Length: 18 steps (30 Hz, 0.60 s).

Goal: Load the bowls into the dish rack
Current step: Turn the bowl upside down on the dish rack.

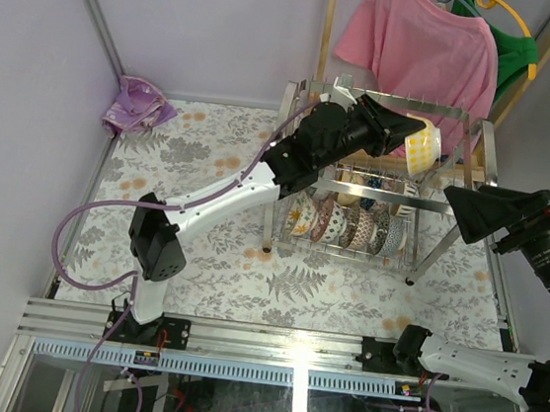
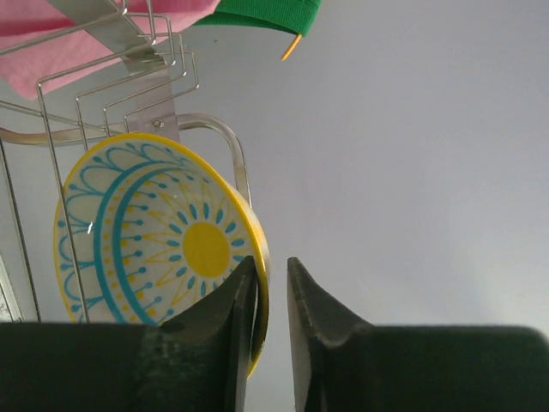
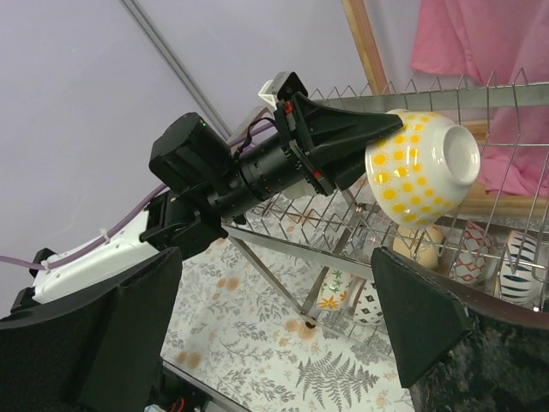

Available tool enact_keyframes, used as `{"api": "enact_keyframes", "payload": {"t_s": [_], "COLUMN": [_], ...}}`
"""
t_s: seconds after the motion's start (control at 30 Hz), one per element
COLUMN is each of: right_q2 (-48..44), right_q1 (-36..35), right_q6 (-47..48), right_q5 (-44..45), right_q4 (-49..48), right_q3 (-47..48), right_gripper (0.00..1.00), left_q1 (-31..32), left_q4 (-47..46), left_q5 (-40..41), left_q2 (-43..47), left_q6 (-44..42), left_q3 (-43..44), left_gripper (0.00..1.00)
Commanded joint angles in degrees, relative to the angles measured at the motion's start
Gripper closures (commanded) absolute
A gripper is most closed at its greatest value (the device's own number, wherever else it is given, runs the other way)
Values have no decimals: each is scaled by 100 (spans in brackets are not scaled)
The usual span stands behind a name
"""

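Note:
A white bowl with yellow dots (image 1: 423, 146) stands on edge among the prongs of the steel dish rack's (image 1: 464, 118) upper tier. My left gripper (image 1: 408, 132) reaches over the rack, its jaws straddling the bowl's rim. In the left wrist view the bowl's blue-and-yellow inside (image 2: 154, 232) sits behind rack wires (image 2: 51, 154). The rim lies against the left finger (image 2: 232, 318), with a gap to the right one. Several patterned bowls (image 1: 347, 224) stand in the lower tier. My right gripper (image 1: 463, 213) is wide open and empty, in the air right of the rack (image 3: 283, 245), facing the bowl (image 3: 420, 163).
A wooden-framed clothes stand (image 1: 326, 33) behind the rack holds a pink shirt (image 1: 423, 44) and a green garment (image 1: 507, 44). A purple cloth (image 1: 137, 106) lies in the far left corner. A floral cloth (image 1: 210, 248) covers the table.

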State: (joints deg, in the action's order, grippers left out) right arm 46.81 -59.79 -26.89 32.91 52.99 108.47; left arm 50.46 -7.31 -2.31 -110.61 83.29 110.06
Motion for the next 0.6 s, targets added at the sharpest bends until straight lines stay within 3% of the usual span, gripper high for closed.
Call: {"api": "enact_keyframes", "payload": {"t_s": [0.0,0.13,0.23,0.4,0.57], "right_q2": [-29,127,356,962,1567], "right_q1": [-90,-129,-138,-151,-155], "right_q6": [179,261,357,616,789], "right_q5": [186,299,456,854,1100], "right_q4": [-334,-200,-41,342,722], "right_q3": [-68,17,153,716,1453], "right_gripper": [1,0,0,1,0], "left_q1": [-167,-177,-179,-202,-201], "left_q4": [-73,-66,-58,-122,-19], "left_q5": [-387,-409,-384,-276,-189], "left_q2": [94,190,279,491,669], "left_q6": [198,159,144,145,80], "left_q3": [-400,-496,-604,-917,-1031], "left_gripper": [76,67,65,57,55]}}
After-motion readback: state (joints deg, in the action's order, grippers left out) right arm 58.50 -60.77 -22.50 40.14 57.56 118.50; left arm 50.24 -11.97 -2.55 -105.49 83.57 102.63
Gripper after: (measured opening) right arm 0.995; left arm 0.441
